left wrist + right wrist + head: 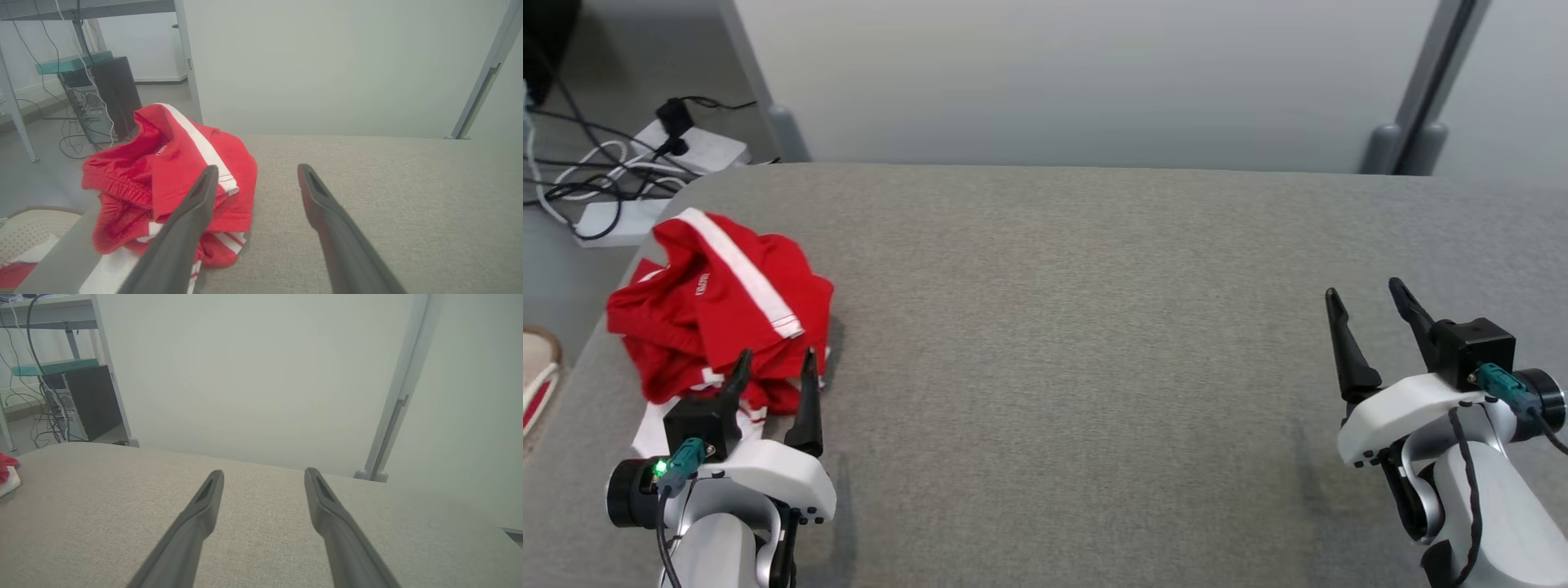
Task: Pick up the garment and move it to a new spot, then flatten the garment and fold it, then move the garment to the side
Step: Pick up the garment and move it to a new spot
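A red garment [719, 306] with white stripes lies crumpled in a heap near the table's left edge; the left wrist view shows the same heap [171, 179] left of centre. My left gripper [774, 361] hovers just in front of its near side, open, with nothing between its fingers. In its own view the left gripper [255, 169] has one finger over the cloth and the other over bare table. Far to the right, my right gripper [1364, 294] stands open over bare table, and the right gripper [263, 473] holds nothing. A sliver of the garment [6, 469] shows at that view's left edge.
The grey fabric-covered table [1078, 327] stretches wide between the two arms. Cables and white power strips [645, 171] lie on the floor beyond the table's left corner. A pale wall panel [1094, 73] and a grey post [1429, 90] stand behind the far edge.
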